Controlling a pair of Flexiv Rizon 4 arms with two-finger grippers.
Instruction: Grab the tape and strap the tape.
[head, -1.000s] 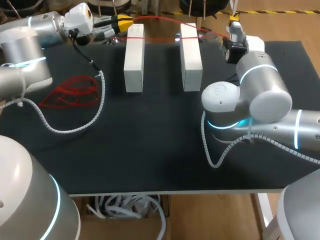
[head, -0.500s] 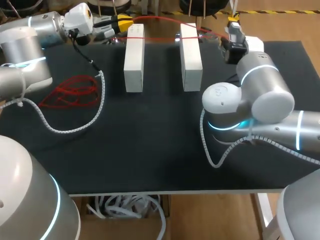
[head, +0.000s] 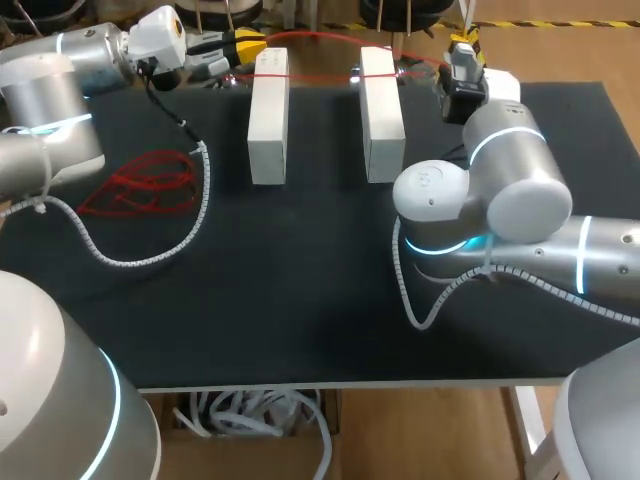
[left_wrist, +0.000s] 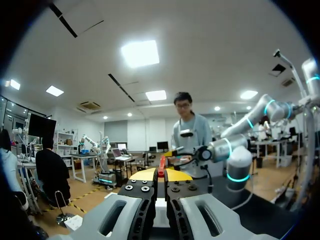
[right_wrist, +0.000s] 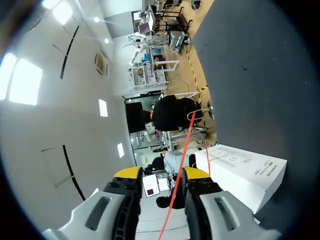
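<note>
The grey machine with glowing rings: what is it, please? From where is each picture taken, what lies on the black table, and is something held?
A robot with two arms. One picture looks down from above and behind; each round picture comes from a camera on one wrist. On the table stand two white boxes, beside a tangled red heap. A red tape runs across the boxes. The left arm's jaws are shut on it; the right arm's jaws stand open around it.

So the table (head: 300, 320) has a matte black top with a pale edge along the front. Around it the floor (head: 420, 430) is a warm wood tone, with a yellow-and-black striped line (head: 560, 22) at the far side. White ceiling (left_wrist: 210, 45), bright rectangular light panels (left_wrist: 140, 53), pretty evenly lit.
</note>
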